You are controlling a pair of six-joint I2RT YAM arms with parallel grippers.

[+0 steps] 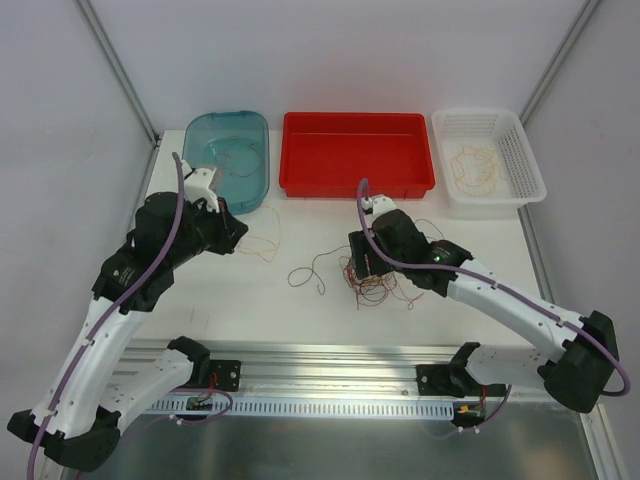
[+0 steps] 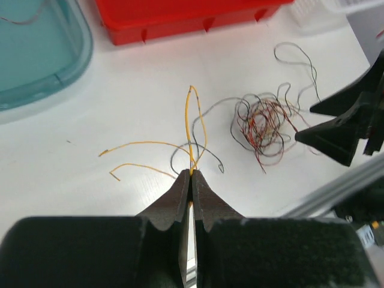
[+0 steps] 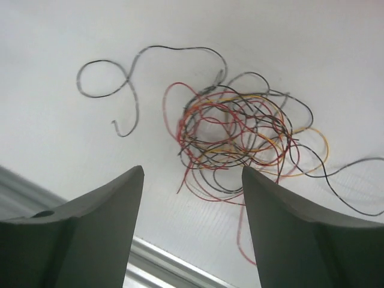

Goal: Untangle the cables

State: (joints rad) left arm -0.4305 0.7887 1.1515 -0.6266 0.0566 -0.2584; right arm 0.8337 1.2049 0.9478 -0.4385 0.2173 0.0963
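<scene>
Left wrist view: the left gripper [image 2: 192,175] is clamped on a yellow wire [image 2: 187,120] at frame centre. The right gripper [image 3: 192,180] gapes just below the tangle [image 3: 237,135]. A hard pull may slip the thin wire free.

Tangled cables [image 1: 372,282] on white table [image 1: 250,305]

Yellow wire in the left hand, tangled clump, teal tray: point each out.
yellow wire [image 2: 186,120], left wrist view, left strand of its upright loop
tangled clump [image 3: 231,129], right wrist view, dense middle
teal tray [image 1: 226,115], top view, far rim
</scene>
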